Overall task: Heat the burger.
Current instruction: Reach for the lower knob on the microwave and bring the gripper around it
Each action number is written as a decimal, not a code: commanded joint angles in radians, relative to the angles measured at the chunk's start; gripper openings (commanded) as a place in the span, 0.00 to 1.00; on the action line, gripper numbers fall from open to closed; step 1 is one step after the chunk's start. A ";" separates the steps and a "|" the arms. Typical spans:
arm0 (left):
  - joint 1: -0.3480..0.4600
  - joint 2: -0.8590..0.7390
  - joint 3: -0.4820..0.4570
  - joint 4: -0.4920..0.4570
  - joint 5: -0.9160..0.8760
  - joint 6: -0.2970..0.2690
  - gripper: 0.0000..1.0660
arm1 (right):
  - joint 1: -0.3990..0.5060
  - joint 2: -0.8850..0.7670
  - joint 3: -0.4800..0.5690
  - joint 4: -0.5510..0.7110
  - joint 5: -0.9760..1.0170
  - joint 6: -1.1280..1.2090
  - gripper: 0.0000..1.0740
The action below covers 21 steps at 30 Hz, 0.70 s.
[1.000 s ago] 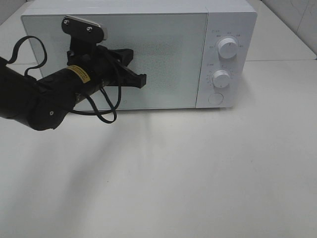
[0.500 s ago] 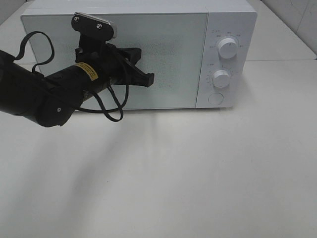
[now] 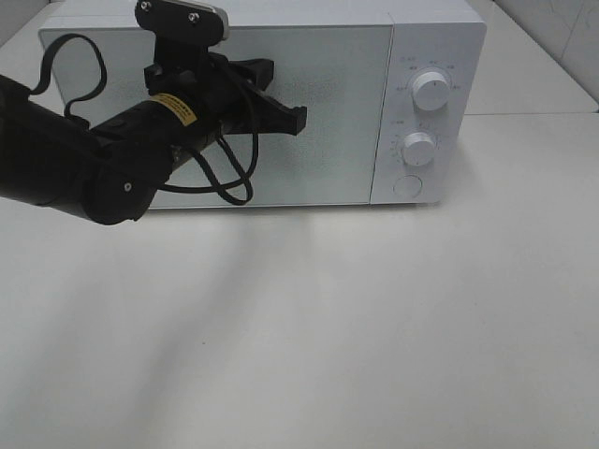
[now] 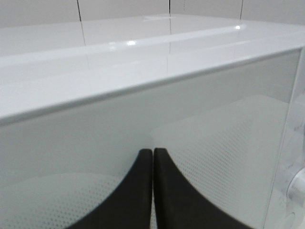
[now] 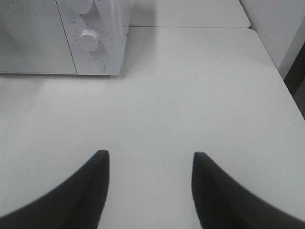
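Note:
The burger is out of view. A white microwave stands at the back of the table with its door closed. My left gripper is raised in front of the upper middle of the door. In the left wrist view its fingertips press together with nothing between them, close to the door glass. My right gripper is open and empty over bare table, to the front right of the microwave.
The microwave's control panel has two knobs and a round button below them. The white table stretches in front. A loose black cable hangs from the left arm.
My left arm has risen and moved to the right along the microwave door. The gripper now sits near the door's upper middle. The door stays closed.

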 commanded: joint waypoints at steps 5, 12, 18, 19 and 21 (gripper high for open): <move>-0.036 -0.087 -0.018 -0.052 0.087 0.019 0.00 | -0.007 -0.030 0.002 -0.003 -0.012 0.007 0.44; -0.074 -0.180 -0.018 -0.049 0.347 0.019 0.00 | -0.007 -0.030 0.002 -0.003 -0.012 0.007 0.44; -0.106 -0.266 -0.018 -0.035 0.575 0.019 0.00 | -0.007 -0.030 0.002 -0.003 -0.012 0.007 0.44; -0.106 -0.266 -0.018 -0.035 0.575 0.019 0.00 | -0.007 -0.030 0.002 -0.003 -0.012 0.007 0.44; -0.114 -0.307 -0.018 -0.035 0.681 0.018 0.00 | -0.007 -0.030 0.002 -0.003 -0.012 0.007 0.44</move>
